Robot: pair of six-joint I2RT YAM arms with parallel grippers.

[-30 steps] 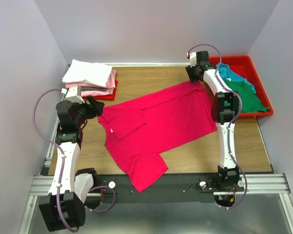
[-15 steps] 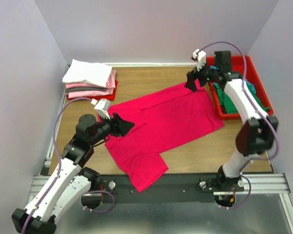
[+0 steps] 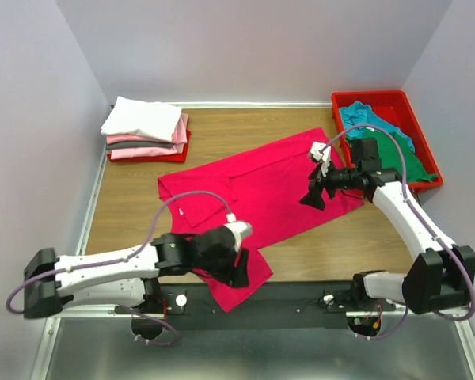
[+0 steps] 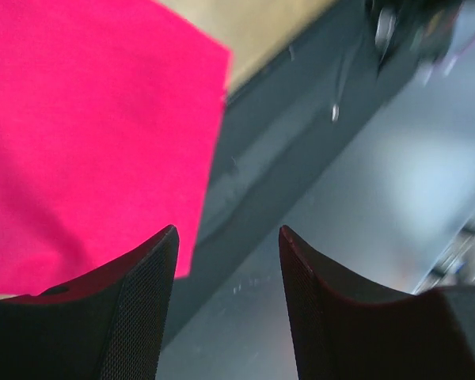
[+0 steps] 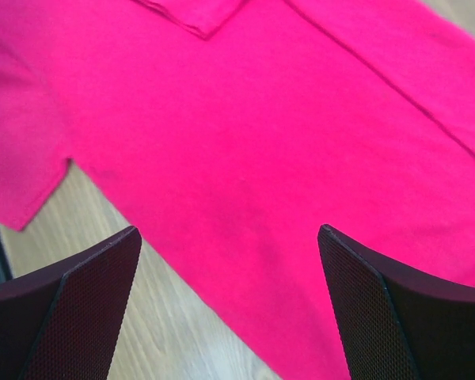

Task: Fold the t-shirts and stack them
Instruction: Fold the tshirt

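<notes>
Since folded work is kept out of the way, the stack (image 3: 146, 127) sits at the bench's (image 3: 134, 214) far-left corner. My left tool (image 3: 239, 273) hangs open and empty over the near sleeve of the crimson shirt (image 3: 261, 186), which lies spread mid-bench. My right tool (image 3: 312, 195) hovers wide open over its right edge, holding nothing. I judge both are set to pinch edges for a fold. More shirts (image 3: 400, 158) wait in the tray (image 3: 404, 99).

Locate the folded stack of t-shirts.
In the top view, the folded stack sits on a red tray at the far left corner of the table, beyond the spread crimson t-shirt.
</notes>
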